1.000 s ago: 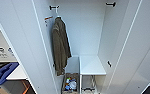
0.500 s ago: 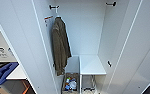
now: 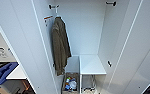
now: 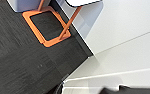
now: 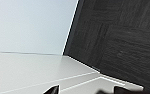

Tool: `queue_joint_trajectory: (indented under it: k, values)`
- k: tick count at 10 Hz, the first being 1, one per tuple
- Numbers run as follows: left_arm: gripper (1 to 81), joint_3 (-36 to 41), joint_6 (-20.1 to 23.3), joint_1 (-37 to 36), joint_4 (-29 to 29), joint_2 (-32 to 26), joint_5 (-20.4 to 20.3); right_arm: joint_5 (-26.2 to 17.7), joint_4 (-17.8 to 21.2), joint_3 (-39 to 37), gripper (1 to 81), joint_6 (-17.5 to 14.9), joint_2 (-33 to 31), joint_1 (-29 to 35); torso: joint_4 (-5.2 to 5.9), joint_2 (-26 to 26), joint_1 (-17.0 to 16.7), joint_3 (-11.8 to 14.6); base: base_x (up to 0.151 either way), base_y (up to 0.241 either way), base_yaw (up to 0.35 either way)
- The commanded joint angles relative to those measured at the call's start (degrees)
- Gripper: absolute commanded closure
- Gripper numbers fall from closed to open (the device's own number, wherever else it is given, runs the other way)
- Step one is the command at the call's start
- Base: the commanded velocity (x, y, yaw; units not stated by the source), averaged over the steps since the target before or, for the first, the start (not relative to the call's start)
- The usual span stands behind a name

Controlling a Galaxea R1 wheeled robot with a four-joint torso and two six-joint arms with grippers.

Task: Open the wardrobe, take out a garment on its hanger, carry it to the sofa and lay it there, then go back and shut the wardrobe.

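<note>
The wardrobe (image 3: 91, 30) is standing open and taking up most of the head view, its two white doors swung wide to either side. Inside, an olive-brown coat (image 3: 60, 45) is hanging from a hook near the top of the left side, its hem reaching down toward a low compartment. To its right a white shelf (image 3: 91, 64) is sitting at mid height, with a wire basket (image 3: 88, 86) showing beneath it. Below the coat, a small open box (image 3: 70, 83) is holding a jumble of coloured items, too blurred to name. Nothing is blocking the opening.

At the lower left of the head view, a blue object (image 3: 2, 72) is lying beside a white surface. The left wrist view is looking down on dark carpet (image 4: 21, 62) with an orange frame (image 4: 47, 25) of some furniture standing on it, next to white panels. The right wrist view is showing more dark carpet beside a white panel (image 5: 28, 67).

Both claws are wide open.
</note>
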Motion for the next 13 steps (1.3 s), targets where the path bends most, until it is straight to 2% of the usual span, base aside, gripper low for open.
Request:
queue_joint_trajectory:
  k: [1, 4, 8, 13]
  values:
    - [1.0, 1.5, -0.4, -7.4, -1.6, 0.6, 2.3, -9.0, 4.7, -1.7, 1.0, -0.1, 3.5, 6.0, 0.00, 0.0, 0.0, 0.0, 0.000, 0.000, 0.000]
    - [1.0, 3.1, -0.3, -7.5, -0.8, 6.6, 2.3, -9.7, 4.8, -1.7, 1.0, -1.1, 11.4, 2.7, 0.00, 0.0, 0.0, 0.0, 0.000, 0.000, 0.000]
    - [1.0, 3.0, -0.3, -6.3, 4.2, 16.7, 2.3, -13.1, 8.9, -1.3, 1.0, -8.7, 18.8, -0.6, 0.00, 0.0, 0.0, 0.0, 0.000, 0.000, 0.000]
    - [1.0, -1.2, -0.3, -1.4, 13.8, 29.2, 2.4, -13.1, 8.6, -1.3, 1.0, -17.0, 27.2, -1.6, 0.00, 0.1, 0.1, -0.1, 0.000, 0.000, 0.000]
